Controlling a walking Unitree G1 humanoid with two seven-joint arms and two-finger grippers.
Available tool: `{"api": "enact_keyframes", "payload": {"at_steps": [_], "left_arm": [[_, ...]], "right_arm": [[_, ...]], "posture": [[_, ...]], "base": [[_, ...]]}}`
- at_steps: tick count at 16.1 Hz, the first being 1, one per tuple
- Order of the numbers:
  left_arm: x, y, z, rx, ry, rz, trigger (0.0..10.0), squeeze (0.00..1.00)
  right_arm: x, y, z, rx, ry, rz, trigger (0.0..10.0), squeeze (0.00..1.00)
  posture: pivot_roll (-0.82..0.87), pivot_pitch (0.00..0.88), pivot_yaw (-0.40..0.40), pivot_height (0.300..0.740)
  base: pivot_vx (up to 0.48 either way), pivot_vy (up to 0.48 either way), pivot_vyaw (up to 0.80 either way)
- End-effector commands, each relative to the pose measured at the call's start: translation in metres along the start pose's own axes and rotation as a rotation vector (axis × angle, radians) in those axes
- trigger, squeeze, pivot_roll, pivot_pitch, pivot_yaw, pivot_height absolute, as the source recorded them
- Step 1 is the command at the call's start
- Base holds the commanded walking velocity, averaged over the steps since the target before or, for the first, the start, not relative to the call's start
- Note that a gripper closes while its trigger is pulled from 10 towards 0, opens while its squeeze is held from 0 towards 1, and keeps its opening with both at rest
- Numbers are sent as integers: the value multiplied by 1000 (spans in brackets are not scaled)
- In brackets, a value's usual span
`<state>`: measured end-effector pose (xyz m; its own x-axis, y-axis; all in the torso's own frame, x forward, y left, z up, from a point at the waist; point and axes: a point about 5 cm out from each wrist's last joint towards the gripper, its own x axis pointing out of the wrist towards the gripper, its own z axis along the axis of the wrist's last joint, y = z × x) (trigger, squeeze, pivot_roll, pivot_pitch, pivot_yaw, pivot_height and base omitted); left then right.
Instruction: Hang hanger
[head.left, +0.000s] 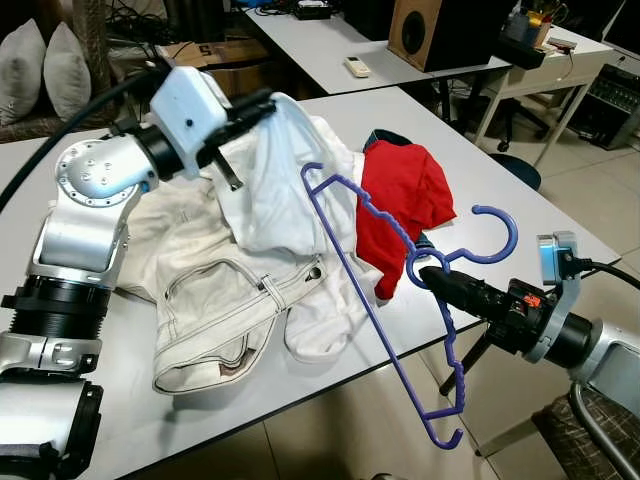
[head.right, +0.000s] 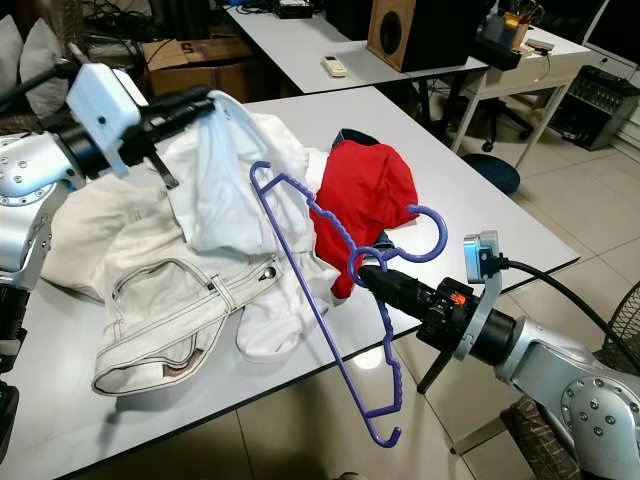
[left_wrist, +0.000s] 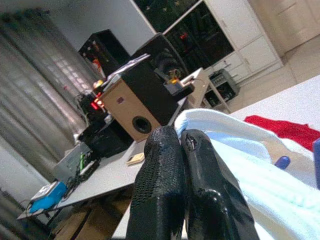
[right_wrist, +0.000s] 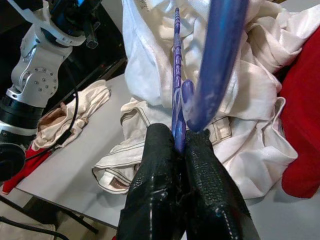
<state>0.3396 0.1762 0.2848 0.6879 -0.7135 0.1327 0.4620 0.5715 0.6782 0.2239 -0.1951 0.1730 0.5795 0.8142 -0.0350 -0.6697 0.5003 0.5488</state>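
Left arm: raised at the far left over the desk (head.left: 560, 215), elbow bent, forearm reaching right. Left gripper (head.left: 268, 102) jaws are pressed together, pinching a fold of the white garment (head.left: 270, 190) and lifting it. Right arm: extended from the near right, forearm level, pointing left. Right gripper (head.left: 425, 276) jaws are clamped on the purple hanger (head.left: 385, 290) at its neck, holding it tilted off the desk edge.

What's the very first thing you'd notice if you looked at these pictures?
Probably the purple hanger, pinched near its hook by the right tool and held up over the near edge of the white table. Next, the left tool is shut on a white garment, lifting it from a heap of cream trousers, with a red garment lying beside them.
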Motion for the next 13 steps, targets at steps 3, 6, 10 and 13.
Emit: {"api": "enact_keyframes", "payload": {"at_steps": [3,6,10,13], "left_arm": [[0,7,12,1,-56,-24,0,0],[1,1,14,-14,-78,-53,0,0],[-1,-24,17,-117,-112,-276,0,0],[0,-38,12,-148,-68,-369,0,0]], "right_arm": [[-3,1,2,-18,-4,-9,10000,0],[0,-4,0,-11,15,-34,10000,0],[9,-24,3,23,5,-147,10000,0],[19,-27,6,56,-12,-129,10000,0]], "posture": [[-195,0,-32,740],[-195,0,-36,740],[-199,0,-36,740],[-196,0,-36,740]], "base": [[0,0,0],[0,0,0],[0,0,0],[0,0,0]]}}
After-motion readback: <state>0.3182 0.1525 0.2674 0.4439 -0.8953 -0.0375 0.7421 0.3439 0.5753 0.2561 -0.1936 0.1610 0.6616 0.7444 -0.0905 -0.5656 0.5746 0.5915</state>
